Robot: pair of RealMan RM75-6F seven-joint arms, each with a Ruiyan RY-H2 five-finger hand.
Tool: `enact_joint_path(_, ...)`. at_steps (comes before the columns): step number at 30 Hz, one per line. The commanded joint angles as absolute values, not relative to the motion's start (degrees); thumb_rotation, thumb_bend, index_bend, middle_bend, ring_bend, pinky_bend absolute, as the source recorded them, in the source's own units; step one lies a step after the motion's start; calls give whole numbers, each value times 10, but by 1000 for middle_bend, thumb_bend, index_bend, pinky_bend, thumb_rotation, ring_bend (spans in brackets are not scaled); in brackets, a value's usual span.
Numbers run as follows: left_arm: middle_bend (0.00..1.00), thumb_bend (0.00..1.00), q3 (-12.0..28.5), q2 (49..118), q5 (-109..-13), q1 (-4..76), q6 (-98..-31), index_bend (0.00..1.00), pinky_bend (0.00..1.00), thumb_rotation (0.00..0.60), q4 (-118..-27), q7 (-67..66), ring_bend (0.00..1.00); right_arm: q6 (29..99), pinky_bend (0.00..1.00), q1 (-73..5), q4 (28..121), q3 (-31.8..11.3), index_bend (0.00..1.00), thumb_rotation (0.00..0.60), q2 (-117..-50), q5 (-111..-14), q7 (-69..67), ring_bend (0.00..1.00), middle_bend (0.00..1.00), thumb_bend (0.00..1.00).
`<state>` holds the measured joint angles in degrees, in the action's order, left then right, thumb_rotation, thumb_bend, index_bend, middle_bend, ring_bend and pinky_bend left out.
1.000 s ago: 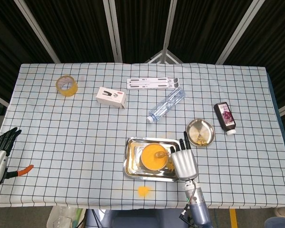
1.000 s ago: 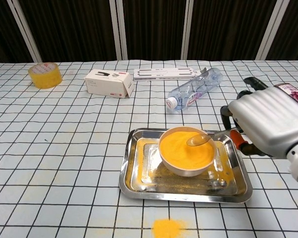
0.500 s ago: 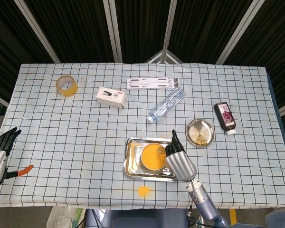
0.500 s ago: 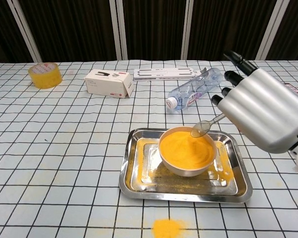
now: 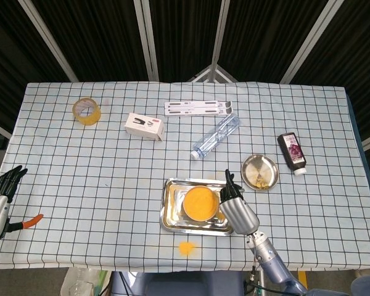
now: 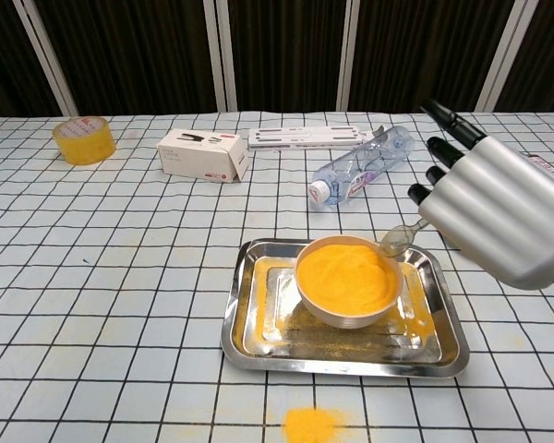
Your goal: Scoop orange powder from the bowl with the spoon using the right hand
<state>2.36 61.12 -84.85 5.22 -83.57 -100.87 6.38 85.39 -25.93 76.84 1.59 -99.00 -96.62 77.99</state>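
A white bowl (image 6: 348, 281) heaped with orange powder (image 5: 201, 202) stands in a steel tray (image 6: 342, 355) near the table's front edge. My right hand (image 6: 494, 214) hovers just right of the bowl and grips the handle of a clear spoon (image 6: 397, 242). The spoon's scoop sits at the bowl's right rim, just above the powder, and looks empty. From the head view, the right hand (image 5: 236, 205) covers the tray's right end and hides the spoon. My left hand (image 5: 0, 196) hangs off the table's left edge with its fingers apart and nothing in it.
Spilled orange powder (image 6: 312, 425) lies in front of the tray. Behind it are a plastic bottle (image 6: 362, 166), a white box (image 6: 201, 153), white strips (image 6: 307, 137) and a yellow tape roll (image 6: 83, 139). A small metal dish (image 5: 259, 171) and a dark bottle (image 5: 292, 152) sit at the right.
My right hand rose, then shifted right. The spoon's scoop went from resting on the powder to the bowl's right rim. The left hand has stayed still.
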Motion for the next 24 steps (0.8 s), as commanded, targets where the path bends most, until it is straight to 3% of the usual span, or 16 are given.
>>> enact_joint_path(1, 0, 0, 23, 611, -849, 52, -836, 0, 0, 600, -1009, 64, 0, 848, 0, -255, 769, 16, 608, 600, -985, -969, 788, 272, 575, 587)
enact_joint_path(24, 0, 0, 23, 611, -850, 51, -837, 0, 0, 600, -1007, 65, 0, 821, 0, -247, 752, 6, 608, 600, -1013, -996, 802, 273, 575, 587)
